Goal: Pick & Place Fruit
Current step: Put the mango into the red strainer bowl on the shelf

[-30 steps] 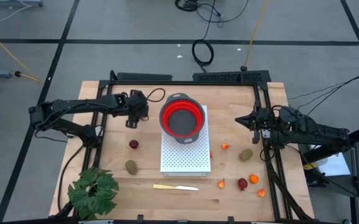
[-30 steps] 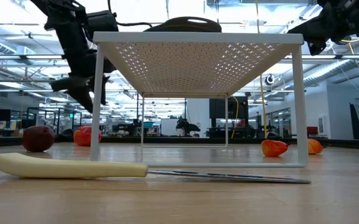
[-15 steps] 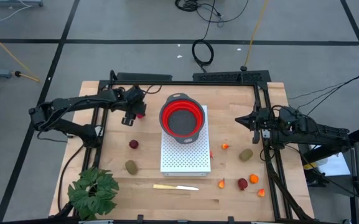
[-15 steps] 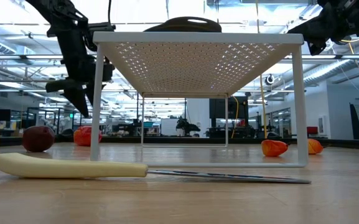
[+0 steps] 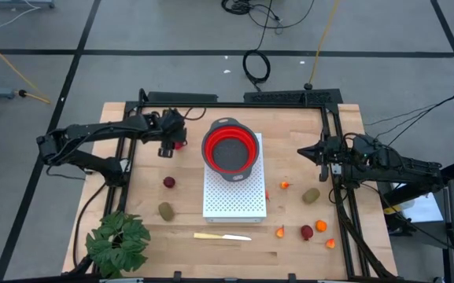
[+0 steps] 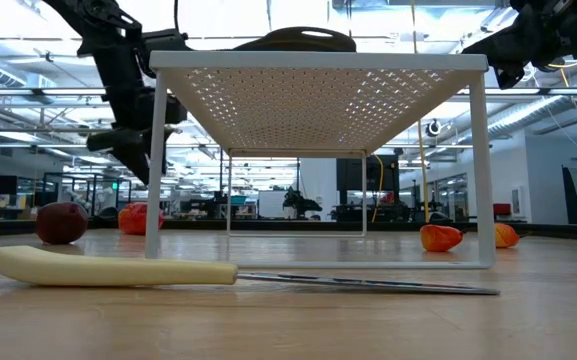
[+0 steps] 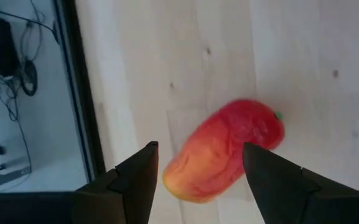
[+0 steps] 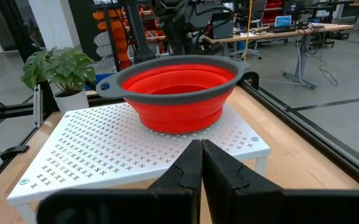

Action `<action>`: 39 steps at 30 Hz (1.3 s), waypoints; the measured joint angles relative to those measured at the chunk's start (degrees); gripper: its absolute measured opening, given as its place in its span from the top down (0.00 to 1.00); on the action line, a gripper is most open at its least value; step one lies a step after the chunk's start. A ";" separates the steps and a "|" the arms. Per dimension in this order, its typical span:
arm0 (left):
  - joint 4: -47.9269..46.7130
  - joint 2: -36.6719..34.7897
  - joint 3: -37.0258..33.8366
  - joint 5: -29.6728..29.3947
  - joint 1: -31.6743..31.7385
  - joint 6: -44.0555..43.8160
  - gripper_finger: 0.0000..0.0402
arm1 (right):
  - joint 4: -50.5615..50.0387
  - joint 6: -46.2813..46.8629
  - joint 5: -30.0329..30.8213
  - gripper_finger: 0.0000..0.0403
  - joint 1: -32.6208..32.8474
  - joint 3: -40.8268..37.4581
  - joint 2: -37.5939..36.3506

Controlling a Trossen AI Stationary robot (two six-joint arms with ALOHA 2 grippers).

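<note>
Fruit is scattered over the wooden surface. The red-orange oblong lies on the wood at the far left, and the left tool is held just above it with fingers apart, one to each side, not closed on it as the left wrist view shows. A red bowl with a grey rim is seated on a white perforated rack at the centre, between the two arms. To the left of the rack a dark red ball and an olive oval are seen, well apart from the oblong. A leafy plant is placed at the near left corner, and a pale knife lies in front of the rack. On the right, another olive oval, a second dark red ball and several small orange bits are spread near the frame rail. The right tool is parked at the right edge, fingers pressed together and empty, pointed toward the bowl.
</note>
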 joint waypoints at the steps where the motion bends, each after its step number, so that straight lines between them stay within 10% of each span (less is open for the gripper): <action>1: 0.83 0.00 0.00 0.00 0.00 -0.10 0.42 | 0.00 0.00 0.00 0.99 0.00 0.00 0.01; 16: 4.33 0.00 0.00 -0.35 -0.37 -19.74 0.42 | 0.00 0.00 0.00 0.99 0.00 0.00 0.00; 23: 4.28 0.00 0.00 1.44 -0.35 -19.56 0.38 | -0.02 0.00 0.00 0.99 0.00 0.00 0.00; 33: 4.26 0.00 0.00 1.98 -0.33 -19.15 0.02 | -0.02 0.00 0.00 0.99 0.00 0.00 0.01; 39: 4.20 0.00 0.00 -2.71 -0.33 -3.91 0.09 | -0.02 0.02 -0.02 0.99 0.00 0.00 0.00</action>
